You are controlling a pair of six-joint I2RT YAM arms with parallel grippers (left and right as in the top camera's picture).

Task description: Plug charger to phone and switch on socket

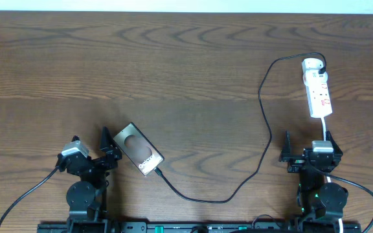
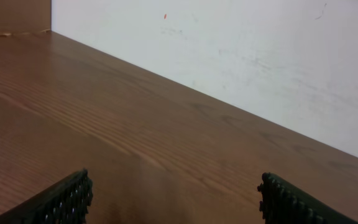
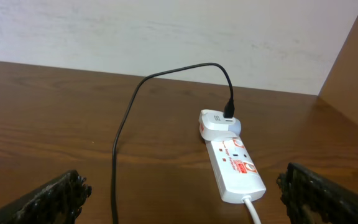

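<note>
The phone (image 1: pixel 138 149) lies tilted on the table at the lower left, screen up. The charger cable (image 1: pixel 264 123) runs from a white adapter (image 1: pixel 312 65) on the socket (image 1: pixel 317 90), loops down, and its plug tip (image 1: pixel 158 172) lies at the phone's lower end; I cannot tell if it is inserted. My left gripper (image 1: pixel 90 141) is open and empty just left of the phone, which is out of its wrist view (image 2: pixel 174 199). My right gripper (image 1: pixel 308 139) is open and empty, just short of the socket (image 3: pixel 235 165), with the cable (image 3: pixel 120 143) to its left (image 3: pixel 182 193).
The socket's white cord (image 3: pixel 250 208) runs back toward the right arm's base. The wooden table (image 1: pixel 173 71) ends at a white wall (image 2: pixel 241 56) at the far side.
</note>
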